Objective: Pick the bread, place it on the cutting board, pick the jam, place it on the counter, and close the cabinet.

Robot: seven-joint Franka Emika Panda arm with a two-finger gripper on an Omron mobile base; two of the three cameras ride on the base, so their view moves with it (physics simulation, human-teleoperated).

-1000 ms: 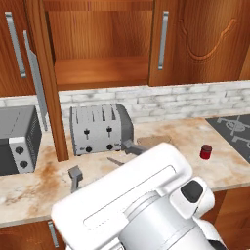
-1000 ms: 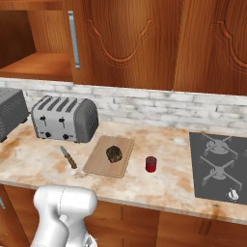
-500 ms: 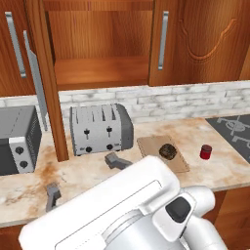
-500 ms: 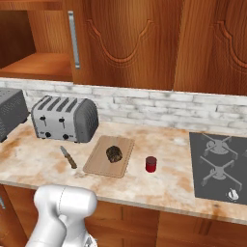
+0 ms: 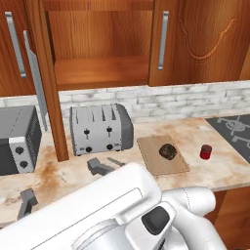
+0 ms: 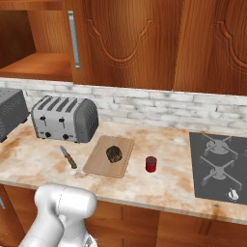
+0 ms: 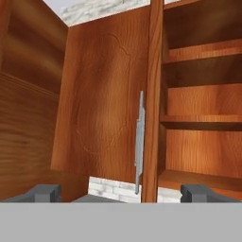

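Note:
The dark lumpy bread (image 5: 167,151) (image 6: 114,154) lies on the tan cutting board (image 5: 155,163) (image 6: 99,166). Right of the board, the red jam (image 5: 206,152) (image 6: 151,164) stands on the marbled counter (image 5: 219,171) (image 6: 164,185). Above, the cabinet (image 5: 100,73) (image 6: 29,60) (image 7: 203,99) is open, its left door (image 5: 49,97) (image 7: 104,104) swung out edge-on. My gripper (image 5: 62,184) (image 7: 122,194) is open and holds nothing. It hovers over the counter's left front and looks up at that door's silver handle (image 7: 139,142).
A silver toaster (image 5: 100,129) (image 6: 65,118) stands left of the board, with a knife (image 5: 117,161) (image 6: 68,157) in front of it. A grey microwave (image 5: 17,141) is at the left, and a black stove (image 5: 234,129) (image 6: 219,164) at the right.
The arm has swung left and down in the left base view, uncovering the cutting board and bread. The gripper stays open. Bread, jam and cabinet door have not moved.

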